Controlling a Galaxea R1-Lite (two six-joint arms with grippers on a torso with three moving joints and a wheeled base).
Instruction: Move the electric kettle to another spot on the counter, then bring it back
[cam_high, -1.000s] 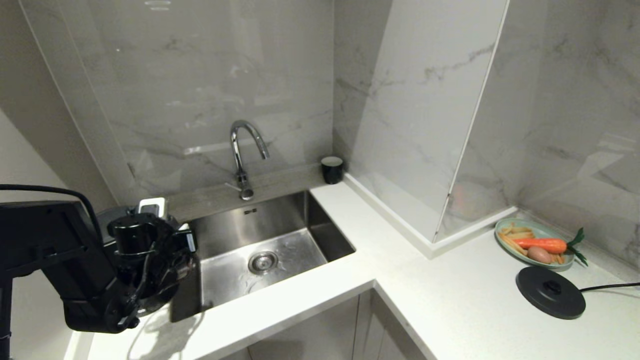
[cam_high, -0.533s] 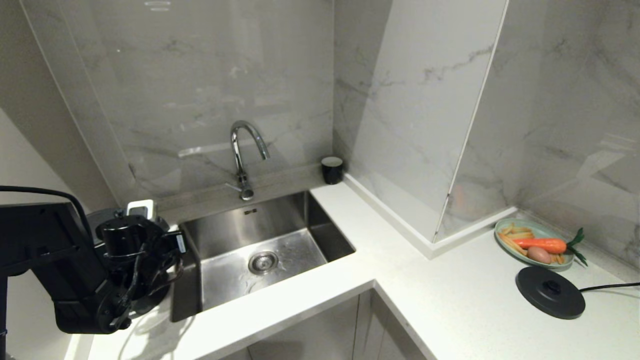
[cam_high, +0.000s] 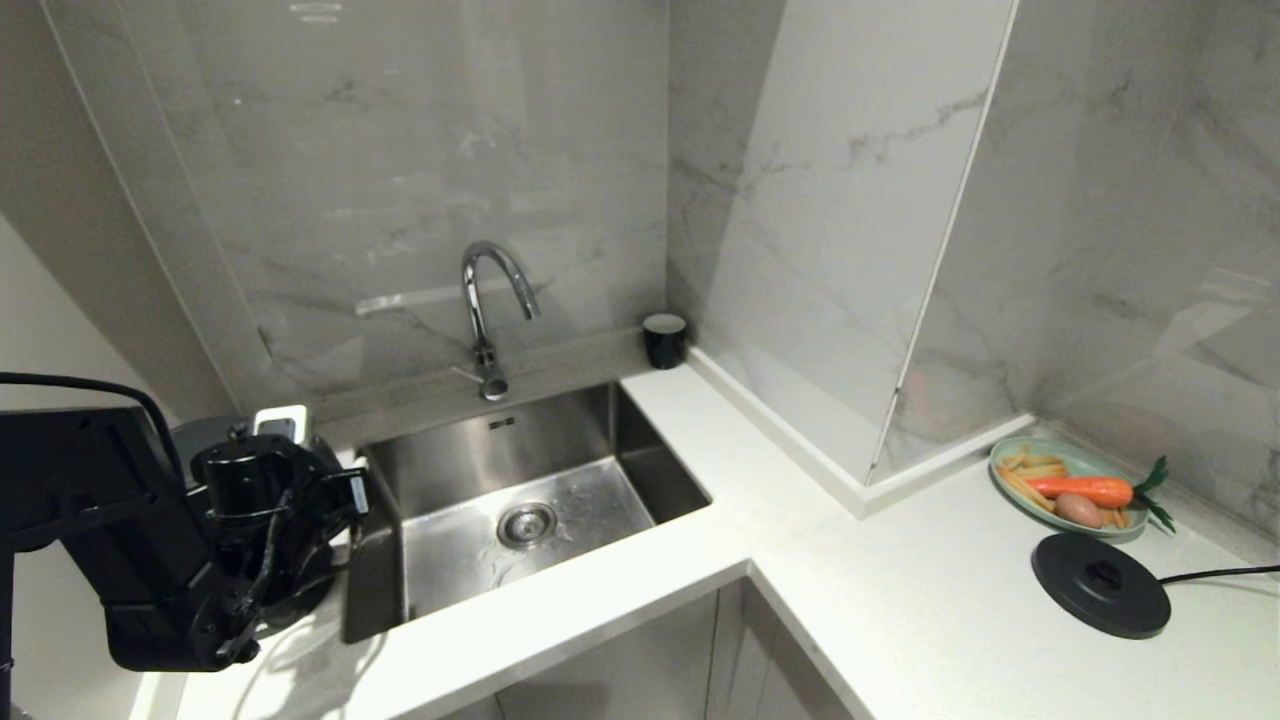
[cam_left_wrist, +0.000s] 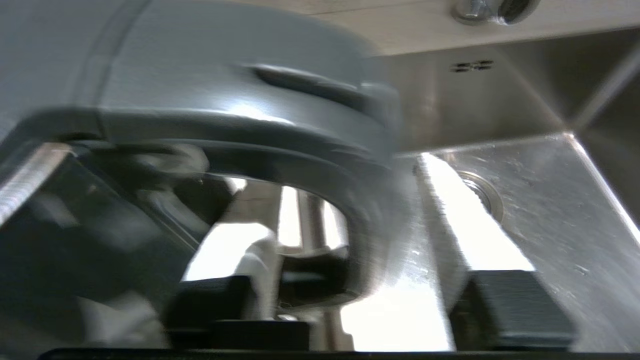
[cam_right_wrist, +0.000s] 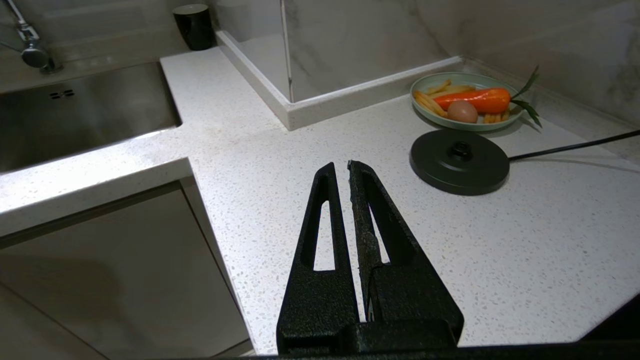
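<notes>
The electric kettle (cam_high: 200, 437) is at the counter's (cam_high: 800, 560) far left end, beside the sink, mostly hidden behind my left arm (cam_high: 150, 540); only a piece of its dark-grey lid shows. In the left wrist view the lid (cam_left_wrist: 200, 75) and the loop handle (cam_left_wrist: 360, 220) fill the frame. My left gripper (cam_left_wrist: 360, 292) is open, its fingers on either side of the handle, with a gap on the sink side. My right gripper (cam_right_wrist: 342, 167) hangs shut and empty over the speckled counter (cam_right_wrist: 280, 150), out of the head view.
The steel sink (cam_high: 520, 500) and its tap (cam_high: 485, 310) lie right of the kettle. A small black cup (cam_high: 664, 338) stands in the back corner. The round black base disc (cam_high: 1100, 583) with its cord and a plate of vegetables (cam_high: 1070, 485) sit at the far right.
My left arm and the kettle have shifted left and slightly down, away from the sink. Over the last half second they have hardly moved.
</notes>
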